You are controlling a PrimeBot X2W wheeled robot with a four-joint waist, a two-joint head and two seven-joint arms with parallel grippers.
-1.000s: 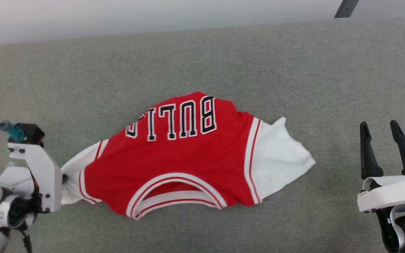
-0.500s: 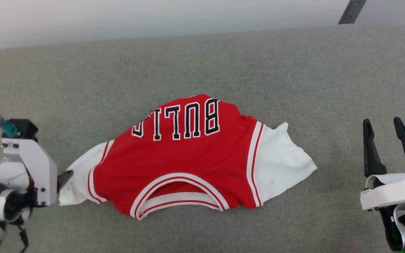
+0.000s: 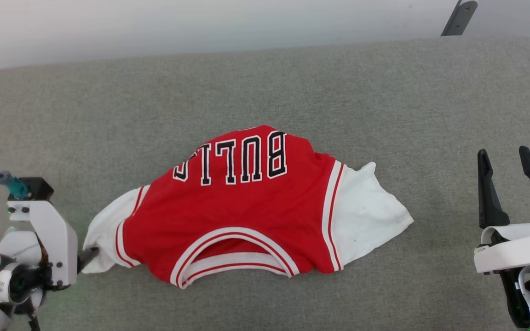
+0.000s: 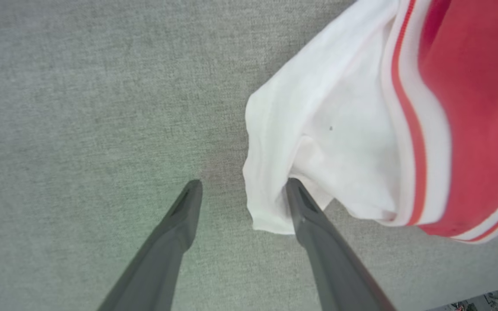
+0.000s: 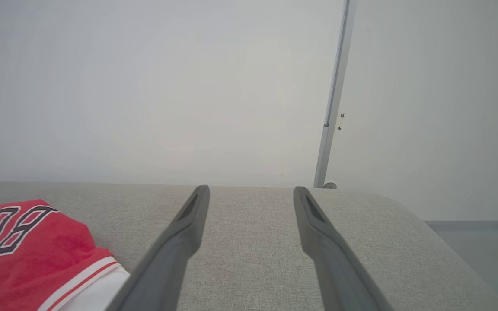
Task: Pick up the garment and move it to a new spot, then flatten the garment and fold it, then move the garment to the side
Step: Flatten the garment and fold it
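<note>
1. Looking down from the head: my left gripper (image 3: 89,253) was pinched on the garment (image 3: 246,216) by its left sleeve (image 3: 104,230) a second ago. Now it has let go and eased back, with one dark fingertip just at the sleeve's edge. The garment lies in the middle of the grey cushion (image 3: 108,115), collar toward me and BULLS lettering upside down at the far side. I judge the move to a new spot done and the flattening next, because the red body humps up and the far hem looks tucked under. My right gripper (image 3: 503,151) waits well off to the right, fingers apart and holding nothing.
2. Left wrist: my fingers stand wide apart over the cushion. The sleeve's corner lies between them, and one tip touches its fold without clamping it. The cloth is soft, thin white knit, limp and creased, with red-and-white striped trim where it meets the smooth red body. The cushion is a coarse woven grey.
3. Right wrist: both fingers are spread and point across bare cushion toward a plain white wall (image 5: 145,86) and a slim metal pole (image 5: 333,95). A corner of the garment shows at the lower left, well clear of them.
</note>
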